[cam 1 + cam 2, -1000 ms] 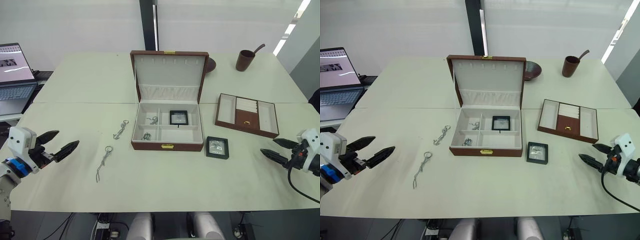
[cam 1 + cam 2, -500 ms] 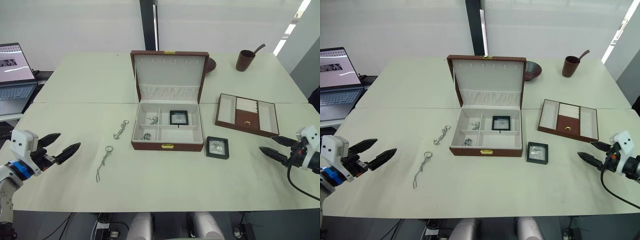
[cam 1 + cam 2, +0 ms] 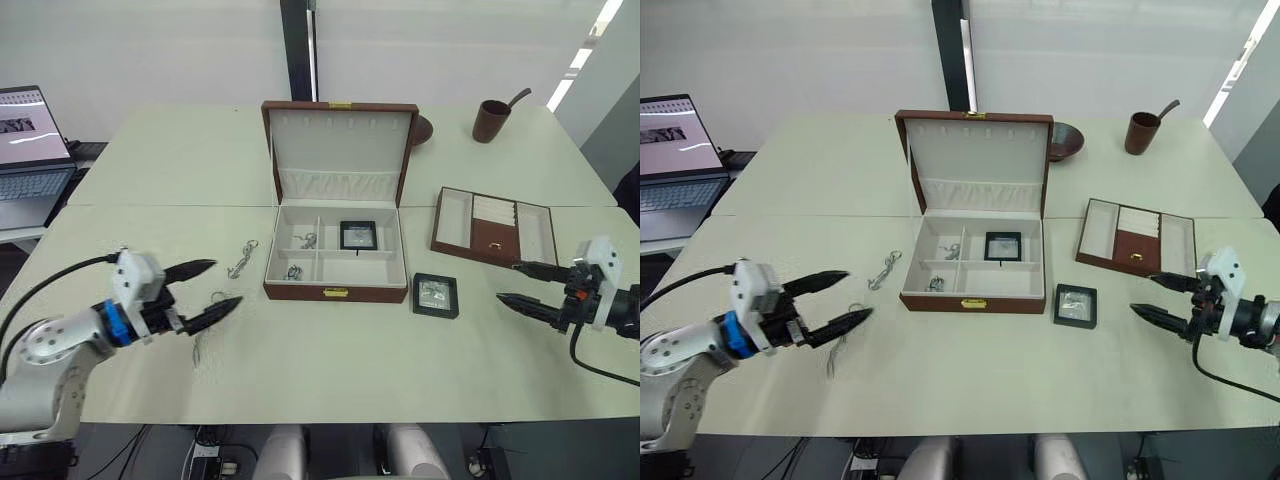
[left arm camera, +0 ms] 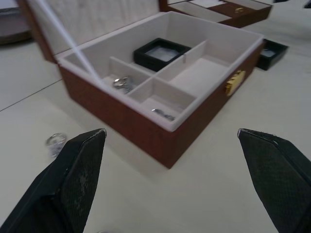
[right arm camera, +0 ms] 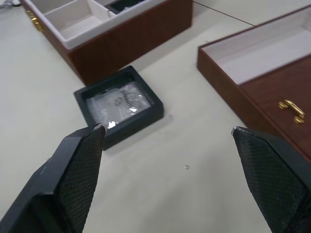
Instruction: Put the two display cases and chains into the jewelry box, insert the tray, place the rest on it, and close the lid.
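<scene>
A: Report the near edge of the pale table [image 3: 330,370].

B: The left gripper [image 3: 205,288] sits at 8 o'clock from the table centre, jaws spread wide, holding nothing. A thin silver chain with a ring end [image 3: 205,322] lies beneath its fingertips. The right gripper [image 3: 518,284] sits at 4 o'clock, jaws likewise wide apart and empty.

A: Middle zone?

B: A small square black-framed display case with a clear window [image 3: 436,295] lies flat at 3 o'clock of the box front, just beside it. A second short silver chain [image 3: 241,260] lies at 9 o'clock of the box.

A: The box itself?

B: The large reddish-brown wood-grain jewelry box [image 3: 335,291] stands open at centre, its cream-lined hinged lid [image 3: 340,150] upright at 12 o'clock. The other black-framed display case [image 3: 357,235] lies in a rear compartment; small silvery pieces occupy the left compartments.

A: Further right?

B: The shallow brown tray with cream side compartments [image 3: 494,230] rests at 2 o'clock, apart from the box.
</scene>
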